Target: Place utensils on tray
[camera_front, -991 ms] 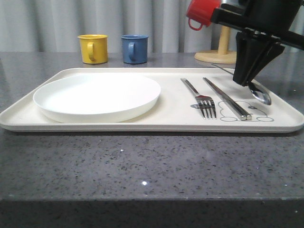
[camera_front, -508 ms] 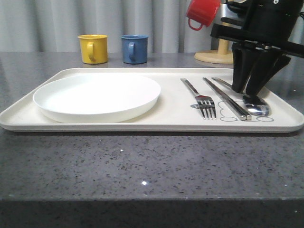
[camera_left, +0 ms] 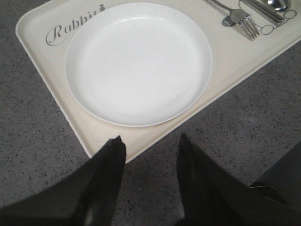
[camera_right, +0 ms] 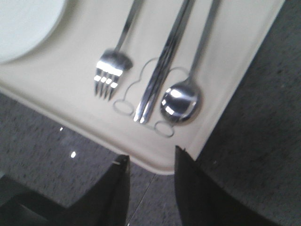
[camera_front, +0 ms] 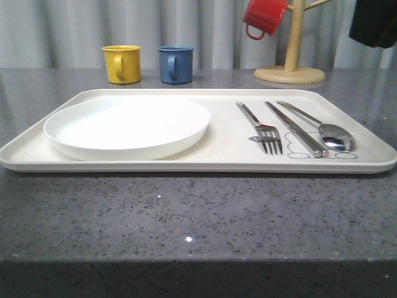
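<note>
The cream tray point(camera_front: 186, 162) lies across the dark stone counter. On its right side three utensils lie side by side: a fork point(camera_front: 268, 133), a long flat piece point(camera_front: 298, 129) and a spoon point(camera_front: 335, 135). The right wrist view shows the fork point(camera_right: 108, 77), flat piece point(camera_right: 160, 70) and spoon point(camera_right: 179, 101) on the rabbit outline. My right gripper point(camera_right: 151, 154) hangs open and empty above the tray's near right corner. Part of that arm point(camera_front: 375, 22) shows at the top right. My left gripper point(camera_left: 150, 139) is open and empty over the tray's point(camera_left: 49, 66) near left corner.
A round white plate point(camera_front: 127, 124) fills the tray's left half. Behind the tray stand a yellow mug point(camera_front: 121, 63) and a blue mug point(camera_front: 175, 63). A wooden mug tree point(camera_front: 290, 68) at the back right carries a red mug point(camera_front: 263, 17).
My right gripper set the spoon down beside the flat piece, let go and rose up and away to the right. The spoon now lies flat on the tray.
</note>
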Robot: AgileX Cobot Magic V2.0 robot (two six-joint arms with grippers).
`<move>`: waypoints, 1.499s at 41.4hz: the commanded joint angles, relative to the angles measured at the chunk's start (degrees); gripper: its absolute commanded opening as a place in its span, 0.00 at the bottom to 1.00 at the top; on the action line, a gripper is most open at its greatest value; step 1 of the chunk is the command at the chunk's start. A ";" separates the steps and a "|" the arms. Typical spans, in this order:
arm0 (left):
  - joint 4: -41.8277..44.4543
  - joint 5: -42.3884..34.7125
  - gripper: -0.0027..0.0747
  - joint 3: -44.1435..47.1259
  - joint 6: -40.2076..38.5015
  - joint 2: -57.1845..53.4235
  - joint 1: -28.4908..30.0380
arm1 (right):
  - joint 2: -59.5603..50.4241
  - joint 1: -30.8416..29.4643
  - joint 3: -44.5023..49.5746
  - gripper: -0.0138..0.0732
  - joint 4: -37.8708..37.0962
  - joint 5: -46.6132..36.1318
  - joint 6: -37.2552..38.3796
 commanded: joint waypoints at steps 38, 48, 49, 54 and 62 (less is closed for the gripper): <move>1.15 -5.71 0.38 -1.42 2.73 -0.45 -0.36 | -48.24 4.78 24.85 0.42 -0.92 -14.02 -0.89; 1.15 -6.90 0.11 -1.42 4.32 -0.45 -0.36 | -48.24 4.78 24.85 0.07 0.66 -14.09 -0.89; 1.15 -6.98 0.07 -1.42 4.32 -0.45 -0.36 | -48.24 4.78 24.85 0.08 0.66 -14.09 -0.89; 1.41 -7.13 0.01 -1.42 4.32 -0.45 -0.36 | -48.24 4.78 24.85 0.08 0.66 -14.65 -0.89; 1.41 -7.13 0.01 -1.42 4.32 -0.45 -0.36 | -48.24 4.78 24.85 0.08 0.66 -13.42 -0.89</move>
